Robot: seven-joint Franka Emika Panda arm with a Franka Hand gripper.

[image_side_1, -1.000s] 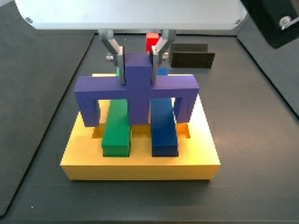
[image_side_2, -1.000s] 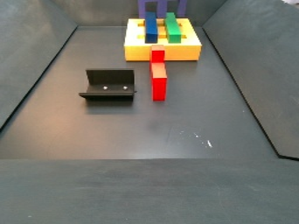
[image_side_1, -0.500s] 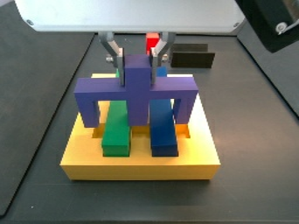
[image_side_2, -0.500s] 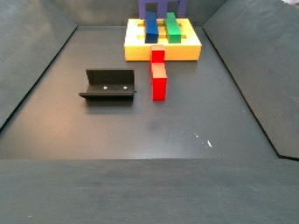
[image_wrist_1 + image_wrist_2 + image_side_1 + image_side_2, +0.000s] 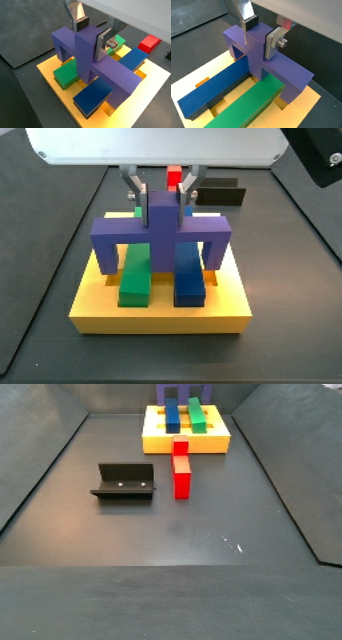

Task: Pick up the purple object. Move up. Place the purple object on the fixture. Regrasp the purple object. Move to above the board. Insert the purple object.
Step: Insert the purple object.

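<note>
Pincer (image 5: 162, 194) and purple object (image 5: 162, 231) hover over board (image 5: 160, 308).

The pincer (image 5: 93, 34) grips the purple object's (image 5: 90, 62) stem — legs straddling the green and blue bars.

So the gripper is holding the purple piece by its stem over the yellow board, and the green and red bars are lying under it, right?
Not quite: the bars under the purple piece are green and blue, as both wrist views show. The red block lies on the floor off the yellow board. The gripper does hold the stem above the board.
</note>
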